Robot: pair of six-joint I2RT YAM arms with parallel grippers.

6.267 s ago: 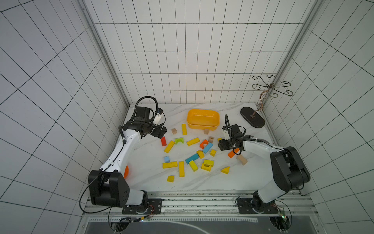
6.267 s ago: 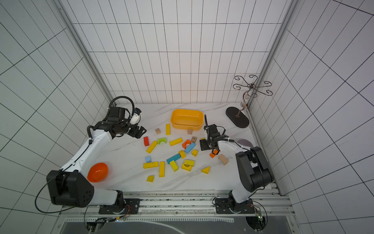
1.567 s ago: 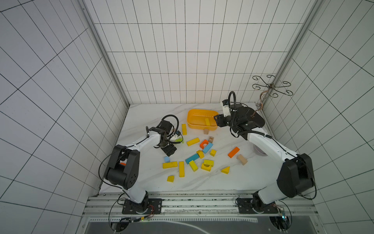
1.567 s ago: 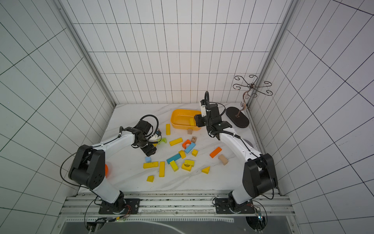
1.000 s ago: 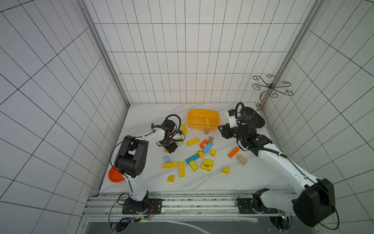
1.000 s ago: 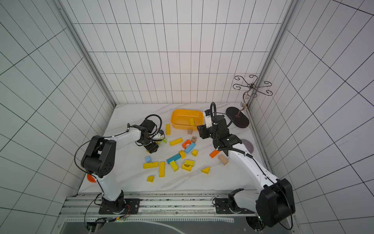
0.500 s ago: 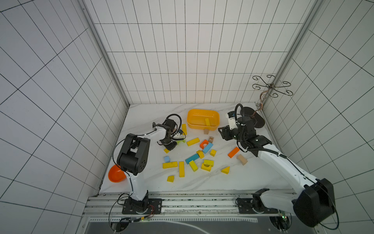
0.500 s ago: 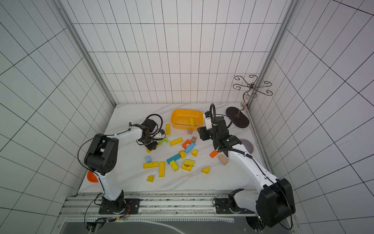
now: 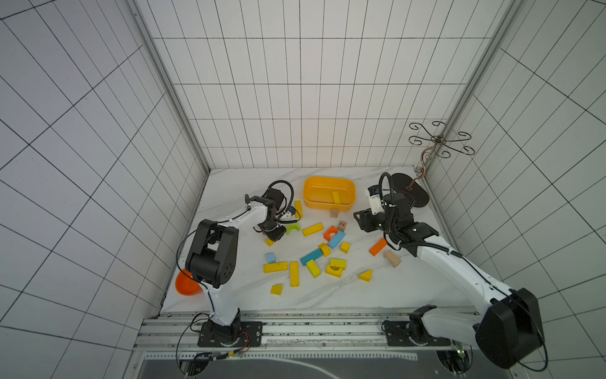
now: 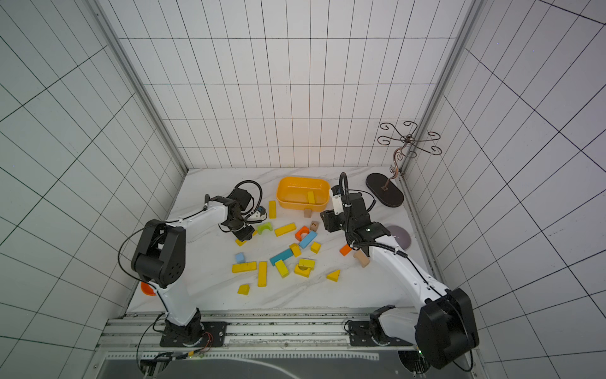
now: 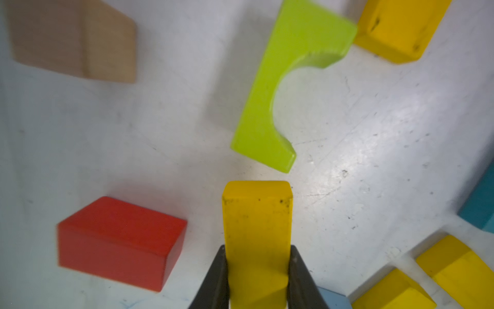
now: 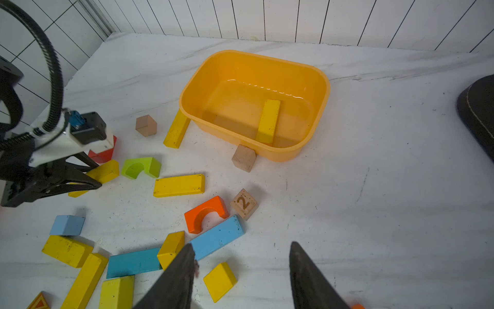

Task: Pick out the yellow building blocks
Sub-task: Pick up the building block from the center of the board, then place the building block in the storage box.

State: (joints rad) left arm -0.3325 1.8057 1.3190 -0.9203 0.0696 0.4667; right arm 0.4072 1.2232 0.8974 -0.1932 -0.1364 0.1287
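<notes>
My left gripper (image 11: pixel 257 250) is shut on one of the yellow building blocks, a long bar (image 11: pixel 257 230) held by its sides just over the table. In both top views it (image 9: pixel 274 231) (image 10: pixel 244 233) is left of the block pile, and the bar's end (image 9: pixel 269 242) pokes out below it. My right gripper (image 12: pixel 240 251) (image 9: pixel 364 223) hovers open right of the pile, holding nothing. A yellow cube (image 12: pixel 219 281) lies on the table under it. One yellow bar (image 12: pixel 268 121) (image 9: pixel 335 198) lies in the yellow-orange tub (image 12: pixel 213 77). Several more yellow blocks lie loose, among them a bar (image 9: pixel 312 229).
A green arch (image 11: pixel 288 88) and a red block (image 11: pixel 120 240) lie close to the held bar. An orange arch (image 9: pixel 330 232), an orange bar (image 9: pixel 377 246), blue bars and plain wooden blocks mix into the pile. An orange bowl (image 9: pixel 186 285) sits front left; a black-based metal stand (image 9: pixel 410 193) is back right.
My left gripper's jaws have shut on the yellow bar beside the green arch. The right arm has barely shifted and stays open.
</notes>
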